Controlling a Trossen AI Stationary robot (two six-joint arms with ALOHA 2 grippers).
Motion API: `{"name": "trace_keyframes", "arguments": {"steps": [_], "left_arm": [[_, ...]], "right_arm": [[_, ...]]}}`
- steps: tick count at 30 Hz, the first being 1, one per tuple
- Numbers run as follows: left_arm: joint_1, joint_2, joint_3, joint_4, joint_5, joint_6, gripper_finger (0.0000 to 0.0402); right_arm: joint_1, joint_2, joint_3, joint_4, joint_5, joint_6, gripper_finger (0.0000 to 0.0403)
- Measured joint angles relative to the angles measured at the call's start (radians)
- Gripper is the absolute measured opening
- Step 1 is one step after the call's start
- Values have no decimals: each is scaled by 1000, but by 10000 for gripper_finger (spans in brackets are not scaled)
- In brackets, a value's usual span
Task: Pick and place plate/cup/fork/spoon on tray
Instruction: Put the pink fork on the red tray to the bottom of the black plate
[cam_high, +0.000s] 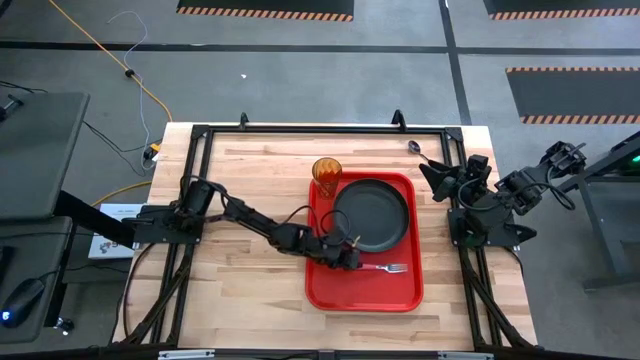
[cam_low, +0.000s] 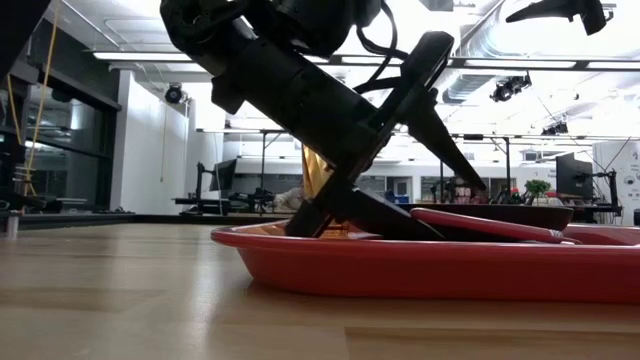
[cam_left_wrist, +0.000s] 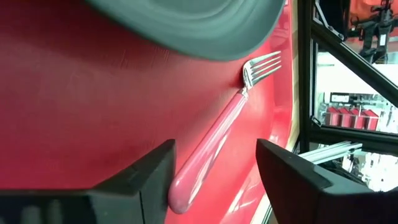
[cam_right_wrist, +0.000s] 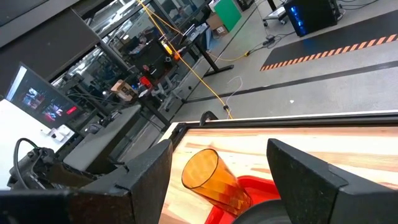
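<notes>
The left gripper (cam_left_wrist: 214, 180) stands with fingers apart, the fork (cam_left_wrist: 217, 134) lying loose between them on the tray (cam_high: 335, 290) beside the plate (cam_high: 372, 214). It should lift straight up without nudging the handle.

A pale butcher-block table (cam_high: 250, 290) with a black metal frame (cam_high: 300, 130) along its edges stands on a grey floor. An orange cable (cam_high: 110, 60) snakes across that floor toward the table's far left corner, and a thin white cord (cam_high: 128, 30) loops near it. Black mats edged in orange-and-black hazard stripes (cam_high: 265, 12) lie farther back. To the left sits a dark desk (cam_high: 35, 150), with a computer mouse (cam_high: 22, 298) below it. A white labelled box (cam_high: 112, 228) rests by the table's left side.
</notes>
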Motion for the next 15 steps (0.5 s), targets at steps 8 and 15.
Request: {"name": "trace_keyframes", "arguments": {"steps": [8, 15], "left_arm": [[29, 0, 0, 0, 52, 42, 235], [36, 0, 0, -4, 72, 76, 239]], "right_arm": [[0, 0, 0, 0, -2, 8, 255], [0, 0, 0, 0, -4, 8, 255]]}}
